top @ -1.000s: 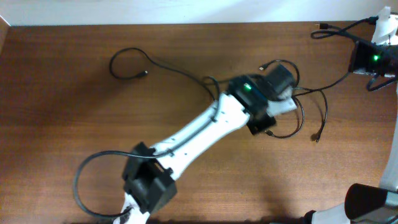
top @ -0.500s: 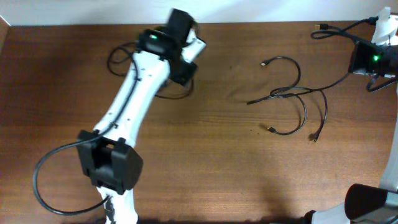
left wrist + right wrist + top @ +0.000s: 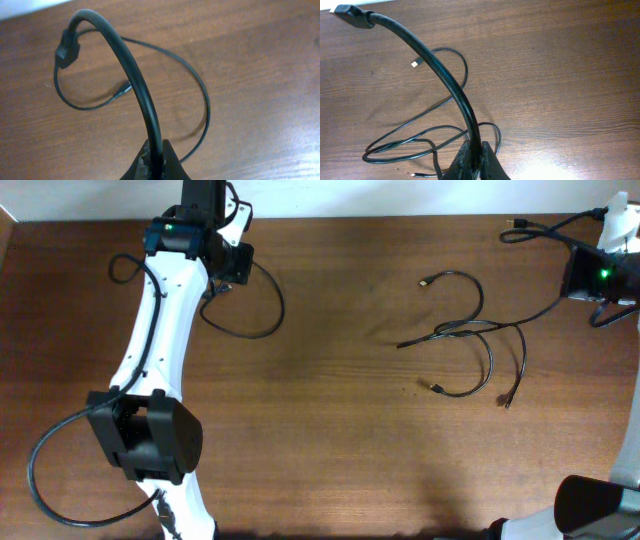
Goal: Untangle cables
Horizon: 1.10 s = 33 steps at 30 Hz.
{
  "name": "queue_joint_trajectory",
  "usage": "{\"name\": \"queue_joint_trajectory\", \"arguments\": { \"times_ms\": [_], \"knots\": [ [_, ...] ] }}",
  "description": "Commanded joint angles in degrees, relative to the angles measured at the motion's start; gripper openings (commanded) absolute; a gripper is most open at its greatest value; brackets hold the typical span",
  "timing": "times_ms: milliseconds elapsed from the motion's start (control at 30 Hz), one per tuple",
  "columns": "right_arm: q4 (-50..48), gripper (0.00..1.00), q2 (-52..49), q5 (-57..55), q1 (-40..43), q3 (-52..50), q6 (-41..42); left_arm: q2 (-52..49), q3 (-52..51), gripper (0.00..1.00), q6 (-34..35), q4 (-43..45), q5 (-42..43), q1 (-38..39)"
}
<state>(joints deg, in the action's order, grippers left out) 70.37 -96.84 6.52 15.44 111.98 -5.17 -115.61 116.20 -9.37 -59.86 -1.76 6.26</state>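
A: Which step are we on?

B: Approx. one cord out of three done, I'd say. A single thin black flexible cord (image 3: 281,305) w/ a small metal plug (image 3: 125,90) lies in a loose loop on the brown wooden table (image 3: 330,440). It's well apart from the knot of two thin black cords (image 3: 470,328), on the robot's left of it. Nothing crosses it.

A: Left gripper?

B: The left gripper (image 3: 232,265) sits right at that loop, far left of the knot. In the wrist view the tips look pressed together. The cord lifts off the wood and runs into them, so it's prob. pinching the cord's end. The contact itself is at the frame edge, so I'm not 100% sure. The thick black arch across the view is the held cord, seen close to the camera.

A: Right one?

B: The right gripper (image 3: 472,162) hangs to the right of the knot, apart from it. Its tips look closed on a cord that runs to the knot.

A: And the knot?

B: Two cords cross near its middle, w/ plug ends sticking out around it.

A: Next?

B: My guess: let go of the single cord and move over to the knot. Grab one cord near a free plug end, away from the crossing, and drag it off w/o taking the other along. The right gripper may need to keep hold of that other cord.
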Motion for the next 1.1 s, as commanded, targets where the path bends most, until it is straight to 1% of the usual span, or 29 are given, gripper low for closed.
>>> {"name": "queue_joint_trajectory", "arguments": {
  "times_ms": [0,67,100,200,267,367,600,867,1000,1067],
  "knots": [
    [0.20,0.04,0.02,0.55,-0.11,1.07,-0.42,2.05,1.29,0.00,4.15,2.62,-0.20,0.02],
    [0.22,0.04,0.02,0.55,-0.11,1.07,-0.42,1.97,1.29,0.00,6.60,5.92,-0.26,0.20],
    [0.24,0.04,0.02,0.55,-0.11,1.07,-0.42,1.95,1.29,0.00,9.03,8.26,-1.29,0.35],
    [0.35,0.04,0.02,0.57,-0.11,1.07,-0.42,1.33,1.27,0.00,13.73,13.99,-7.72,0.61],
    [0.39,0.04,0.02,0.55,-0.11,1.07,-0.42,0.20,1.27,0.00,14.29,18.86,-12.94,0.70],
    [0.39,0.04,0.02,0.55,-0.11,1.07,-0.42,-2.14,1.27,0.00,14.08,21.49,-14.56,-0.22],
    [0.42,0.04,0.02,0.52,-0.13,1.07,-0.44,-12.79,1.27,0.00,14.34,20.63,-14.12,-2.47],
    [0.44,0.04,0.02,0.52,-0.11,1.07,-0.42,-13.99,1.27,0.00,14.80,21.66,-14.19,-3.13],
    [0.59,0.04,0.02,0.55,-0.13,1.07,-0.42,-14.05,1.27,0.00,17.84,20.61,-13.92,-6.97],
    [0.61,0.04,0.02,0.55,-0.13,1.07,-0.42,-14.05,1.27,0.00,17.92,19.65,-13.64,-8.94]
  ]
}}
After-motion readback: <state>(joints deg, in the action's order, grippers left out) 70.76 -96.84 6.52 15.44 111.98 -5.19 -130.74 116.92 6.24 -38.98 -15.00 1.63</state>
